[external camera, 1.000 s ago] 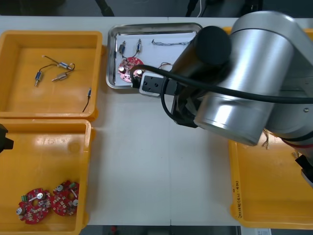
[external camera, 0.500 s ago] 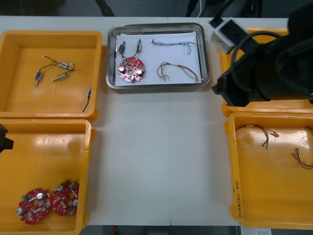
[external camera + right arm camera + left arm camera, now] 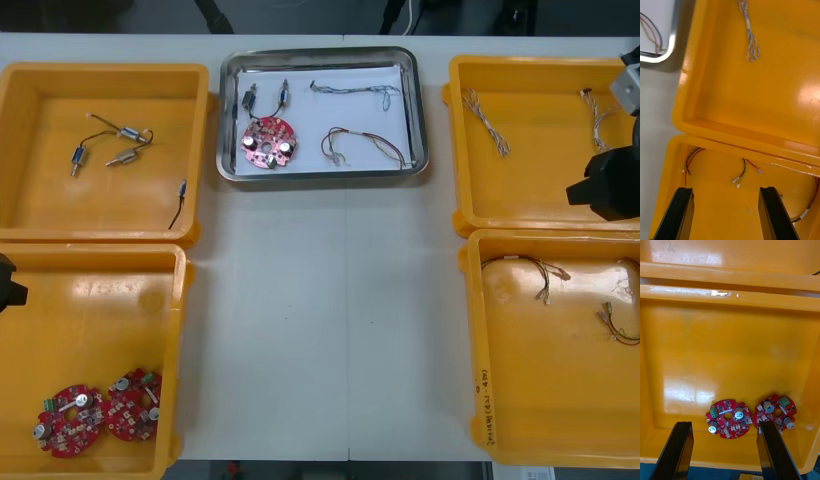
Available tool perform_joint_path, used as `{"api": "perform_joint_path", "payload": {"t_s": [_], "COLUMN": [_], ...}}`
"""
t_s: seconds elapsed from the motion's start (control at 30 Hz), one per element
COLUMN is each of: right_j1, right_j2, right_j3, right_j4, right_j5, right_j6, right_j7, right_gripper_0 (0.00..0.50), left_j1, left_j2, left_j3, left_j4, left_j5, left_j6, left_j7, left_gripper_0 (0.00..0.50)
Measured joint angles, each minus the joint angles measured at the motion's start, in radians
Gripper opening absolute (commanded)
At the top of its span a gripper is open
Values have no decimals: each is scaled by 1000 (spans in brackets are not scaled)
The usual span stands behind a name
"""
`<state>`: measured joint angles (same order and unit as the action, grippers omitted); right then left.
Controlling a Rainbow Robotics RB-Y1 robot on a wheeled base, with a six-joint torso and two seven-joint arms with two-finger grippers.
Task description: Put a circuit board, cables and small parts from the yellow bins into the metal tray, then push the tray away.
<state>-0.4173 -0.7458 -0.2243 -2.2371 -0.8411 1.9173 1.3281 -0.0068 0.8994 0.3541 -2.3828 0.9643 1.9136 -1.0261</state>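
The tray [image 3: 320, 176] is formed of metal. Its rim is polished and reflective, and its inside is seen as white and matt. The bins [image 3: 40, 205] are moulded in yellow plastic, smooth and glossy, with bright glare patches on the floors. The table [image 3: 320, 330] is finished light, smooth and matt. The boards [image 3: 729, 422] are coated red and fitted with shiny metal-capped components. The small metal parts [image 3: 128, 134] are left bare and bright. The cables [image 3: 751, 43] are sheathed in smooth coloured insulation. The fingers [image 3: 682, 453] of the left gripper [image 3: 724, 424] and the right gripper [image 3: 726, 188] are finished black and dull.
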Motion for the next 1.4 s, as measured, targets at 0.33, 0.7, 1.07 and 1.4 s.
{"api": "perform_joint_path", "payload": {"t_s": [0.33,0.7,1.07,1.4], "right_j1": [46,138,144,146], "right_j2": [0,0,0,0], "right_j3": [-108,-126,-131,-136], "right_j4": [157,165,165,143], "right_j5": [75,64,40,38], "right_j6": [0,0,0,0], "right_j7": [0,0,0,0], "right_gripper_0": [500,500,500,500], "left_j1": [0,0,0,0], "left_j2": [0,0,0,0], "left_j3": [0,0,0,0], "left_j4": [0,0,0,0], "left_j5": [0,0,0,0], "left_j6": [0,0,0,0], "left_j7": [0,0,0,0], "left_gripper_0": [500,500,500,500]}}
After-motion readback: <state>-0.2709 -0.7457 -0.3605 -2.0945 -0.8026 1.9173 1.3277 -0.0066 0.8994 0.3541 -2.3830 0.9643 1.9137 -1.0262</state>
